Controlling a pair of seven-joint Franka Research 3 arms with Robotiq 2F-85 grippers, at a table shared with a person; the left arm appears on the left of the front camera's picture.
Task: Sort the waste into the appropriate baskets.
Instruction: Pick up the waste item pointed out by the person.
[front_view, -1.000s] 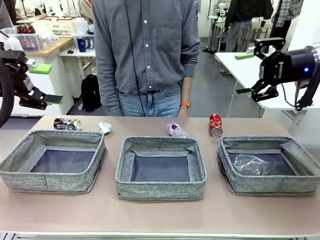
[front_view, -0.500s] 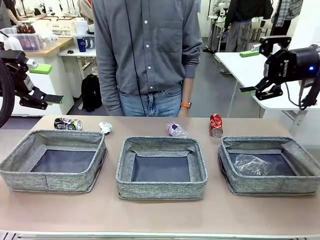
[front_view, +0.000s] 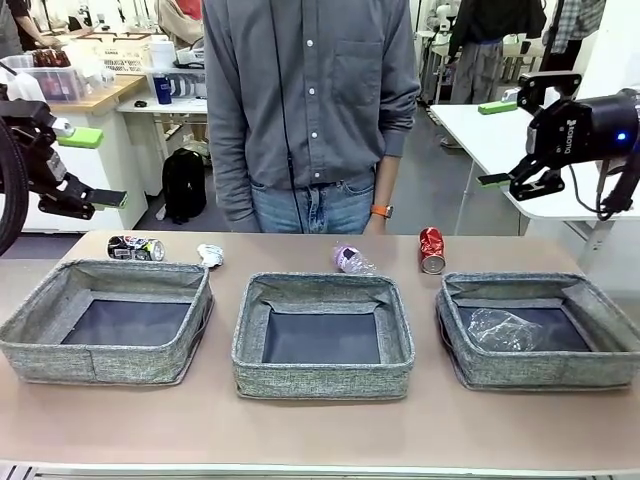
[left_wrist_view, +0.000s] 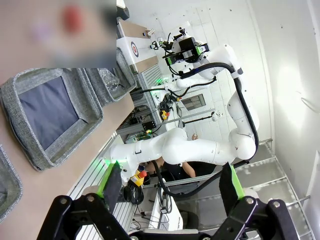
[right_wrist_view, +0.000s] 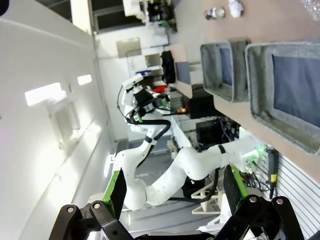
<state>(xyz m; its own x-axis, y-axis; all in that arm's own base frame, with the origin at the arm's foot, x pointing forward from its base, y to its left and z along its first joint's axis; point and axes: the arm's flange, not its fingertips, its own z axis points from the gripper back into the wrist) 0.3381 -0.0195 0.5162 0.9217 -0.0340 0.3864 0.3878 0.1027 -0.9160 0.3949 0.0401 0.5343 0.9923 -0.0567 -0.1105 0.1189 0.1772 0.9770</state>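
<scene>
Three low grey fabric bins across mid-frame: left basket (front_view: 60, 355), middle basket (front_view: 320, 378), right basket (front_view: 530, 372).
Only the right one holds anything, some crumpled clear plastic wrap. Just above them, left to right: dark printed can (front_view: 135, 248) on its side, white paper wad (front_view: 210, 255), pink-purple labelled bottle (front_view: 353, 261), red can (front_view: 431, 250) on its side.

White "ROBOTIQ" on the right end effector (front_view: 492, 143) (dark printed drink can (front_view: 135, 248): print too small to read)

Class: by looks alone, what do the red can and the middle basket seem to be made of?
The red can: probably thin metal, with a glossy printed coat and a silvery end. The middle basket: apparently woven fabric, matt heathered grey, with soft sagging walls and a dark smooth base.
</scene>
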